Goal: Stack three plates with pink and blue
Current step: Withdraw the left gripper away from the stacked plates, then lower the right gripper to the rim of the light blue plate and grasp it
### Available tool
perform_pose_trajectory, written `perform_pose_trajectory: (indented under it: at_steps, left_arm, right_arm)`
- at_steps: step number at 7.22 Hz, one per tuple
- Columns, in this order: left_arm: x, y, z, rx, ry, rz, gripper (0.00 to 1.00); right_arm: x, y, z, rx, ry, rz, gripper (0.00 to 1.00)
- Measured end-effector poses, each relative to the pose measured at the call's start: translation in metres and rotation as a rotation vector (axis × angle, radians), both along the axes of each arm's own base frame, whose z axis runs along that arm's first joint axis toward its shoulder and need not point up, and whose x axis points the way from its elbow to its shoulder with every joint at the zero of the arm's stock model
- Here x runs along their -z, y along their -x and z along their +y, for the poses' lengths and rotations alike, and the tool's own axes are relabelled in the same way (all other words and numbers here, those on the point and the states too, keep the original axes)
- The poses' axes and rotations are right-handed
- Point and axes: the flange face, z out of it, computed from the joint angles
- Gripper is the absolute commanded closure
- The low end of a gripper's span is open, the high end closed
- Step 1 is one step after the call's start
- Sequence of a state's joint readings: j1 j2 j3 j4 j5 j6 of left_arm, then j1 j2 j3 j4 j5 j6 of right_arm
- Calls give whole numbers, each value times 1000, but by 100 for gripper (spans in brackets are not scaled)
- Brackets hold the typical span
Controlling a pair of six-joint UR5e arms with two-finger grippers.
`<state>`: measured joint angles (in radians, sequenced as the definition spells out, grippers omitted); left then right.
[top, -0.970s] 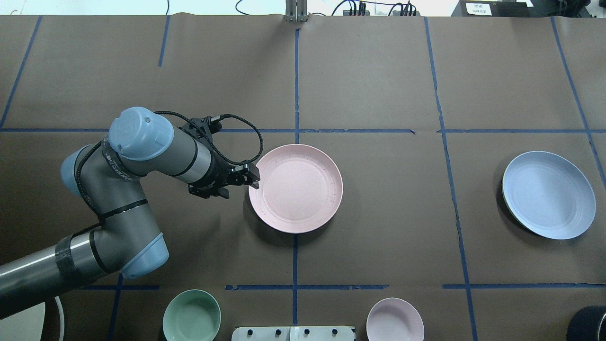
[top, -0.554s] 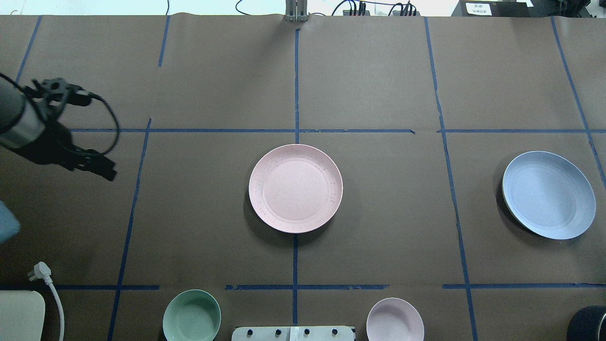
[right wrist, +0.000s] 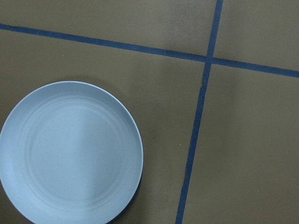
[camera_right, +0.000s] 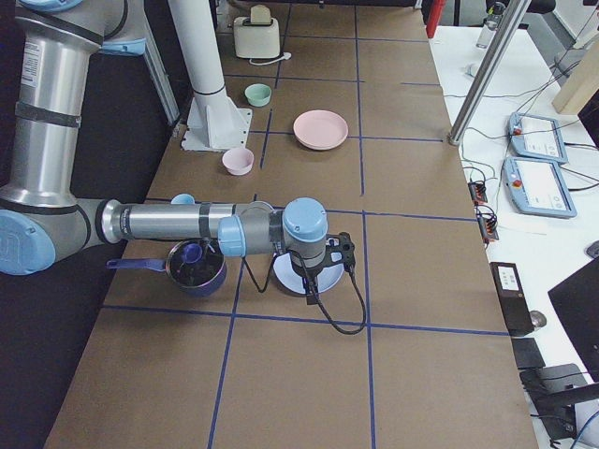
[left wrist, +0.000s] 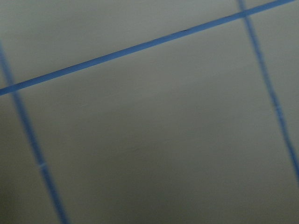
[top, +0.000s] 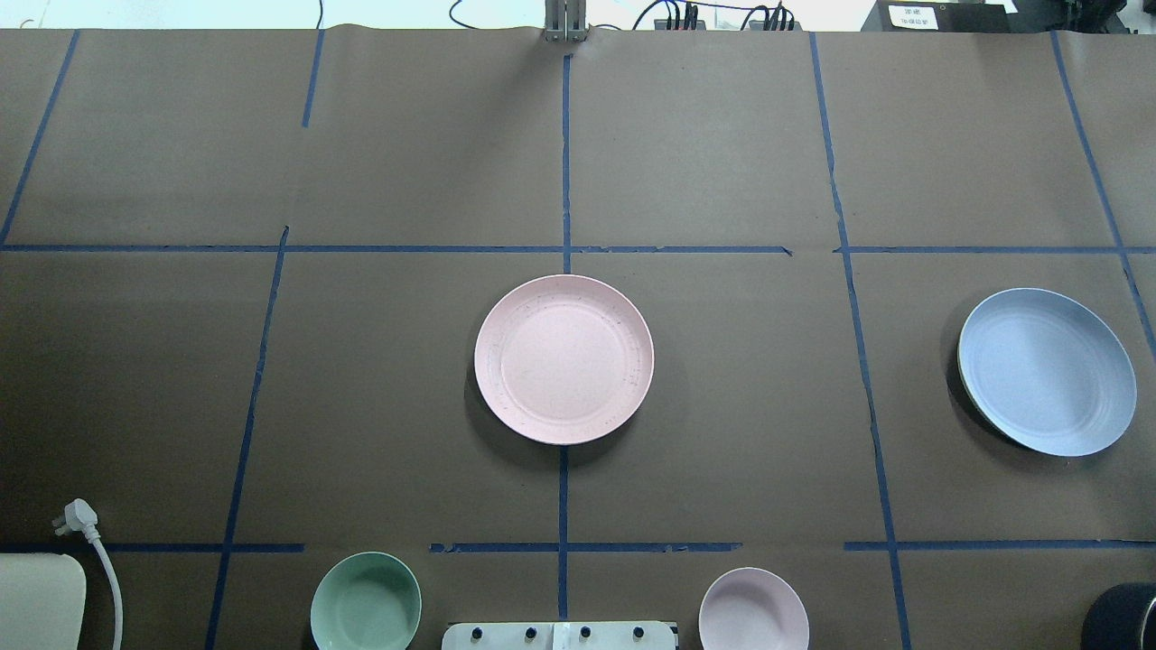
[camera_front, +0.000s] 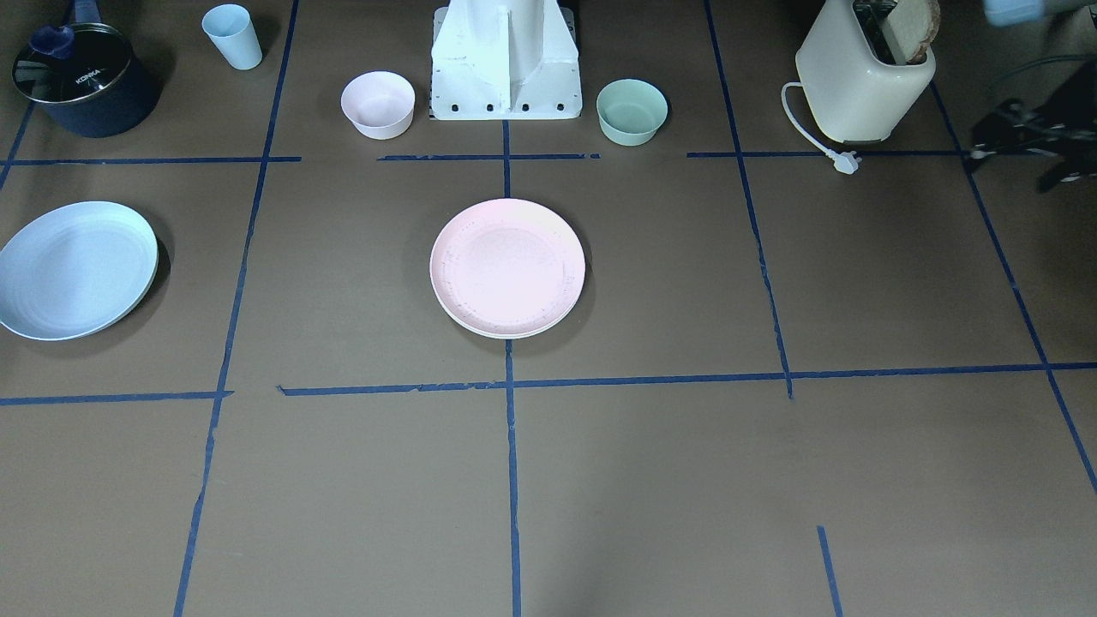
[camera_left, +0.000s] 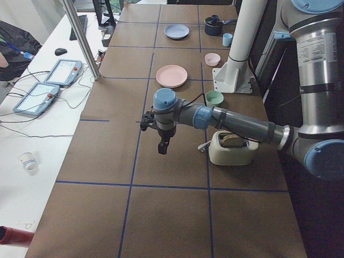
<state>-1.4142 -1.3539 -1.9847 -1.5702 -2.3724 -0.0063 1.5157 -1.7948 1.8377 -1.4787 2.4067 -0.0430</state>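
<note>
The pale pink plate [top: 564, 359] lies at the table's centre. In the front view it [camera_front: 507, 264] rests on the table. The pale blue plate [top: 1046, 371] lies alone at the robot's right. My left gripper [camera_left: 163, 148] points down over bare table near the toaster, far from the plates; only its dark blurred wrist [camera_front: 1054, 128] shows in the front view, and it is open. My right gripper [camera_right: 309, 281] hangs over the blue plate [right wrist: 70, 151]; it is open.
A cream toaster [camera_front: 861, 77] with its plug [camera_front: 844, 161] stands at the robot's left. A green bowl [camera_front: 632, 110] and a pink bowl [camera_front: 378, 103] flank the robot base [camera_front: 506, 60]. A pale blue cup [camera_front: 232, 36] and a dark pot [camera_front: 81, 79] stand behind the blue plate.
My left gripper was at the pink plate's left rim, then swung away to the left and out of the overhead view. The plates have not moved.
</note>
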Motion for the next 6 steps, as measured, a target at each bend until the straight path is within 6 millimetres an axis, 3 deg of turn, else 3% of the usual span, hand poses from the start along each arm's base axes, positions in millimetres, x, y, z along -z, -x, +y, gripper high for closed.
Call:
perform_pose_trajectory:
  at_steps: [2, 4, 6]
  left_arm:
    - [-47, 50, 39, 73, 82, 14, 0]
    - [-65, 59, 52, 112, 158, 56, 0]
    - [-68, 59, 53, 115, 169, 64, 0]
  right_arm:
    - [1, 2, -1, 3, 2, -11, 0]
    - [-2, 11, 2, 1, 58, -119, 0]
    - [-3, 34, -1, 15, 101, -137, 0]
